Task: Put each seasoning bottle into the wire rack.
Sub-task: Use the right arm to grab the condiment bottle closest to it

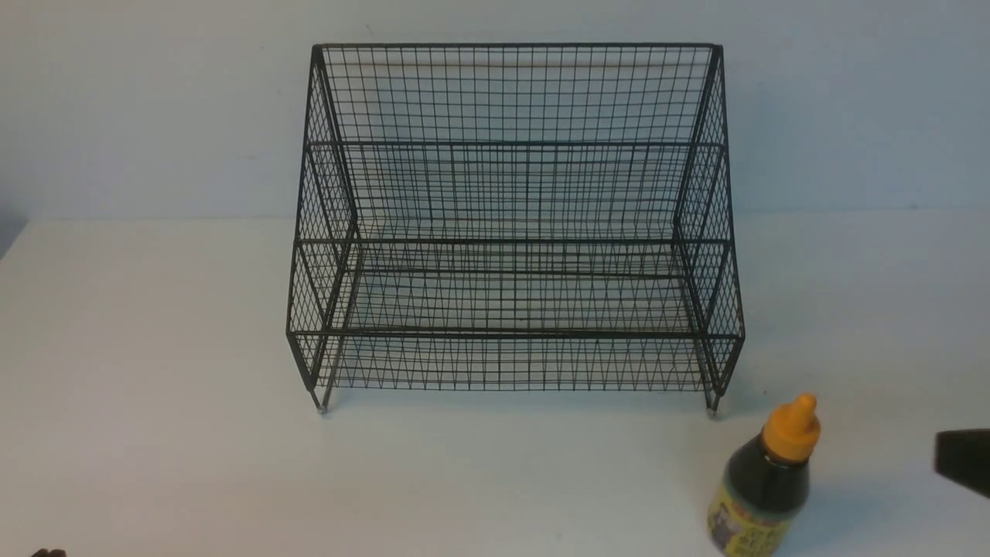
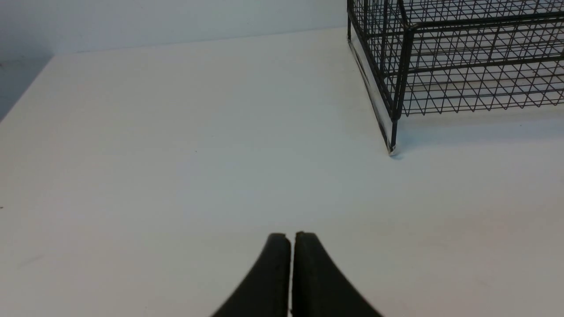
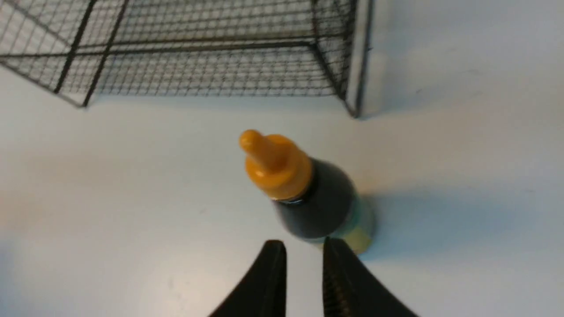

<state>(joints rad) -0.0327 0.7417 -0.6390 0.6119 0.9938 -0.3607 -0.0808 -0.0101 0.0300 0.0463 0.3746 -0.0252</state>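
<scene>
In the front view, the wire rack [image 1: 510, 232] is standing at the middle of the white worktop [image 1: 155, 387], its tall grid back towards the wall. The seasoning bottle [image 1: 766, 480] is standing upright on the worktop outside the rack, near its right front foot, towards my right side. A dark piece of my right arm [image 1: 963, 460] is poking in at the right edge, apart from the bottle.

In the left wrist view, my left jaws are pressing together, clenched on nothing, over bare worktop, with a front corner of the rack [image 2: 440, 66] showing well apart from them.

In the right wrist view, my right jaws are standing slightly parted, grasping nothing, their tips just short of the bottle [image 3: 308, 198], with the rack [image 3: 198, 66] lying beyond it.
</scene>
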